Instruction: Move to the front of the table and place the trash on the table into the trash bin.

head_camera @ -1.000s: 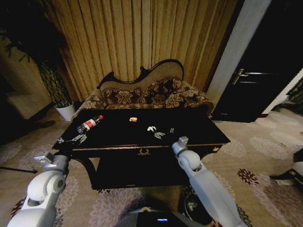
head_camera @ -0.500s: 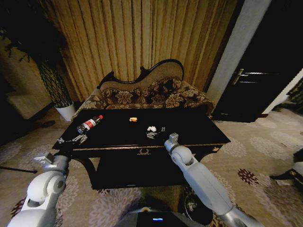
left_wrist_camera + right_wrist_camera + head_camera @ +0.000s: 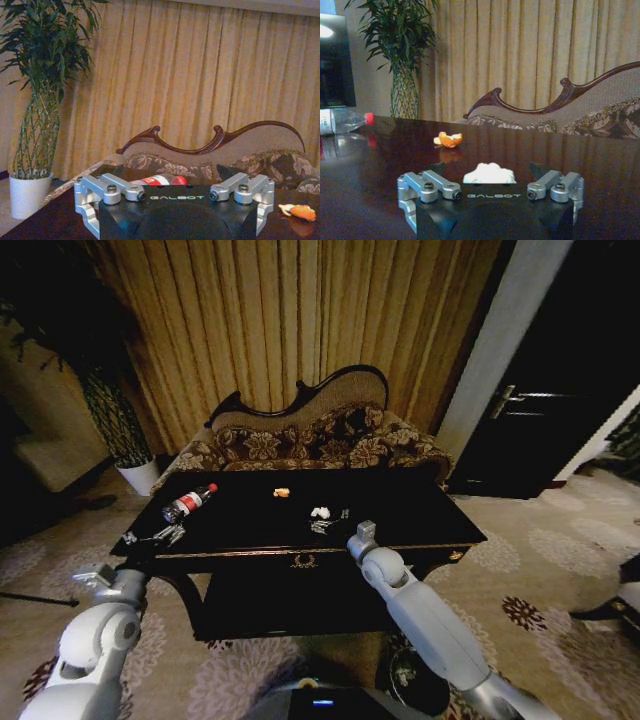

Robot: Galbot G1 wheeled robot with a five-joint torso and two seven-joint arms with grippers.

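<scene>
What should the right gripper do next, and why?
Probably ease the right gripper forward and close on the white scrap: its fingers look open, and the scrap lies on the table just ahead, centred between them.

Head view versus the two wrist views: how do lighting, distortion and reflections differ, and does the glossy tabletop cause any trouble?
Head view: dim, corners dark, door frame bowed by the wide lens; the table reads near-black, the white scrap tiny. Left wrist view: evenly lit, the bottle mostly hidden behind the left gripper. Right wrist view: the polished top mirrors the orange scrap and curtain; the right gripper faces the white scrap.
</scene>
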